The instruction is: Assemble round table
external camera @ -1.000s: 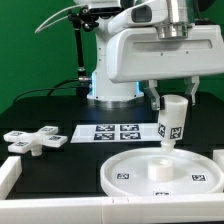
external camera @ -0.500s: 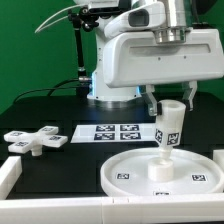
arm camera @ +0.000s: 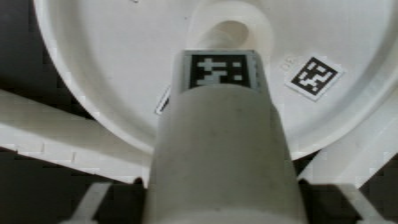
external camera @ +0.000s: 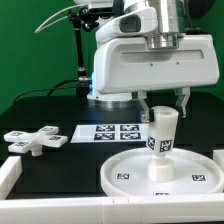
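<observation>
Pointing down at disc [external camera: 122,168]: near-upright leg [external camera: 163,134].

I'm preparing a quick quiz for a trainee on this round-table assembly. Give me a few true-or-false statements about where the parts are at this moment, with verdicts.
1. The end effector grips the leg above the round disc. True.
2. The cross base is fitted onto the leg. False: it lies apart on the table, at the exterior view's left.
3. The marker board lies to the exterior view's right of the cross base. True.
4. The leg carries no tag. False: a black-and-white tag shows on its side.
</observation>
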